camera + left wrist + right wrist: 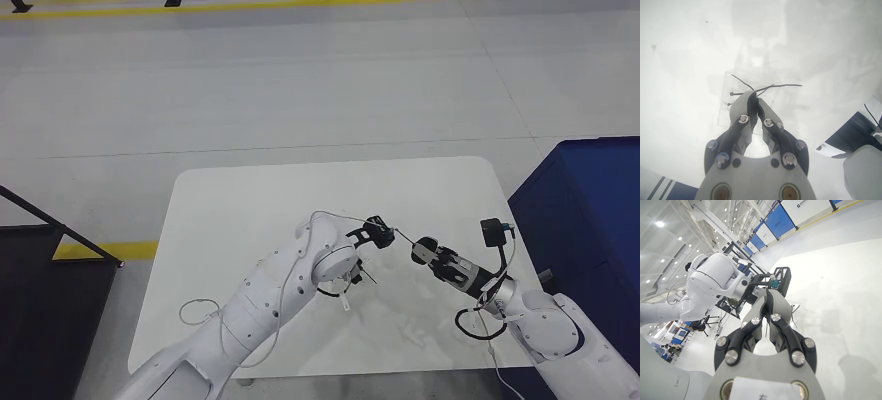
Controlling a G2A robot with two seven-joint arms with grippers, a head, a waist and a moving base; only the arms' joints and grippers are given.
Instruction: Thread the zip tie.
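Note:
A thin black zip tie (402, 238) stretches above the white table (250, 210) from my right gripper. My left gripper (378, 232) points down over the table's middle; its fingers (745, 106) are pressed shut, apparently on another zip tie. My right gripper (420, 248) sits just right of it, shut on the first tie's strip (765, 330), which runs up between its ridged pads (770, 302) and out past the tips toward the left arm's wrist. Below the left gripper (755, 94) lies a clear tray (725, 117) with several spare zip ties (772, 87).
A blue cabinet (590, 210) stands at the table's right edge, close to the right arm. A black frame (60, 235) stands off the left side. The clear tray (797, 306) lies near the table's middle, under the grippers.

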